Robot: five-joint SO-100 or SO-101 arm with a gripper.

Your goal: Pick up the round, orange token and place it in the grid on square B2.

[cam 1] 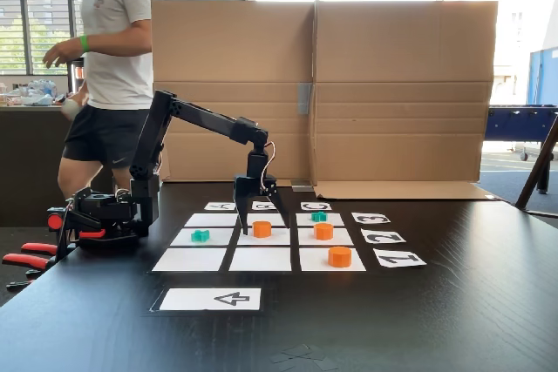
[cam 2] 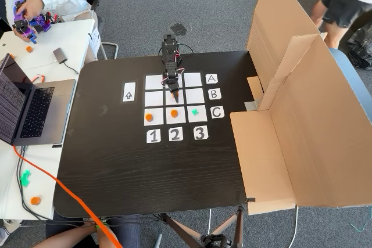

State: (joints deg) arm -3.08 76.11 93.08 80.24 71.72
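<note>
Though the fingers (cam 1: 256, 213) hang low over the grid (cam 1: 260, 259), they grip nothing: in a fixed view they stand parted, both reaching down almost to the paper.

- The round, orange token (cam 1: 261, 229) sits flat on square B2 (cam 1: 281, 238), the centre cell. It lies just beside the left finger's tip, on its right in that view. Whether the two touch cannot be told.
- From the high fixed view the fingers (cam 2: 174, 92) cover most of square B2, so the token there is hard to make out.
- Two more orange discs lie in the C column of the grid: one (cam 1: 323, 231) on C2, next to B2, and one (cam 1: 339, 256) on C1, in the corner cell.
- One teal token (cam 1: 319, 216) is on C3; a second teal token (cam 1: 200, 235) is on A2, on the far side of B2 from the C2 disc.
- The black arm (cam 1: 196, 115) reaches to the grid from its base off the A side.
- An arrow card (cam 1: 210, 299) lies on the black tabletop (cam 1: 453, 320) beyond the row-1 edge of the grid.
- A cardboard screen (cam 1: 401, 93) stands past the lettered edge of the grid.
- A person (cam 1: 113, 41) stands behind the arm's base.
- A laptop (cam 2: 29, 105) sits on a white side table, well apart from the grid, past the arrow card.
</note>
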